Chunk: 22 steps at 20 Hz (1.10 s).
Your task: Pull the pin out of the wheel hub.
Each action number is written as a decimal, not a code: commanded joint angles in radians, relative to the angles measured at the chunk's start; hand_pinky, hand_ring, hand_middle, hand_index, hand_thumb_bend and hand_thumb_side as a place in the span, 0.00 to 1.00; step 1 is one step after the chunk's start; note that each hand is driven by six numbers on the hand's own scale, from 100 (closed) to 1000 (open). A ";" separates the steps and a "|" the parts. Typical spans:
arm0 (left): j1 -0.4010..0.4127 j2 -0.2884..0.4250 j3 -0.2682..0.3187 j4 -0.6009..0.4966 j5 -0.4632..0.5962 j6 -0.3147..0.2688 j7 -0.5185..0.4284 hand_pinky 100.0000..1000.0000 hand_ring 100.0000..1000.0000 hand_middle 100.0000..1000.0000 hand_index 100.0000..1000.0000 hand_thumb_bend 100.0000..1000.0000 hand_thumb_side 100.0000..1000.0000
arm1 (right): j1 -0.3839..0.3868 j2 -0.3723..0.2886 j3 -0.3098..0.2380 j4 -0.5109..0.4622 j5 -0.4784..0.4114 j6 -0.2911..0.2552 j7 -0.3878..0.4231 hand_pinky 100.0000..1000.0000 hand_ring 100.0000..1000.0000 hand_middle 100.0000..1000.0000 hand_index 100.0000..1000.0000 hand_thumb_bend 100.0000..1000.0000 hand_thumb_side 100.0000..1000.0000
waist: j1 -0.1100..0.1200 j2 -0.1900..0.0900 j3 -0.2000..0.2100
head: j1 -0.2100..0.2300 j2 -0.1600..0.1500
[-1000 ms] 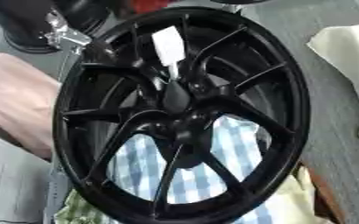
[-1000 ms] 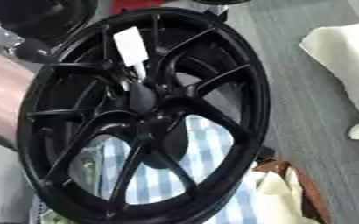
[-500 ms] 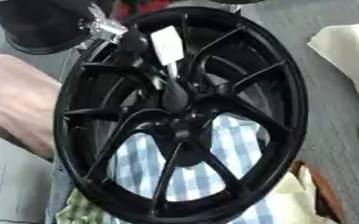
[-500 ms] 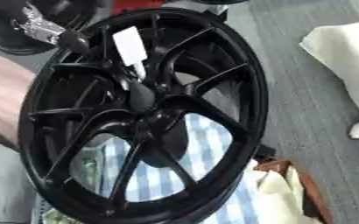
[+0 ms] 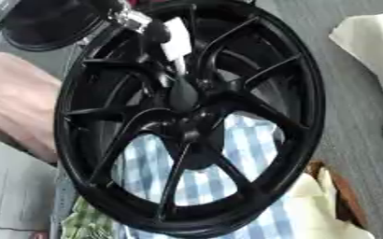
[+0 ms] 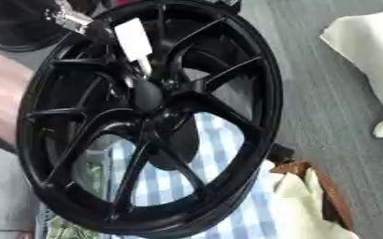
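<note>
left hand (image 5: 158, 35) over wheel hub (image 5: 191, 116) upper rim by white pin (image 5: 177, 42); fingers' state unclear.

The robot's left hand shows in front of a broad, rounded black object with a glossy rim, one finger having a silver metal link with bright, faceted edges. Beyond the link, the fingertip is matte black, blurred against the dark surroundings.
</note>
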 commanded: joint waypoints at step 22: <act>-0.029 -0.060 -0.008 0.148 -0.061 -0.026 -0.018 0.91 0.91 0.77 0.91 0.81 0.89 | -0.018 -0.025 0.001 -0.017 -0.009 0.011 0.001 0.91 0.75 0.63 0.75 0.00 0.62 | 0.004 -0.018 -0.010 | 0.008 -0.033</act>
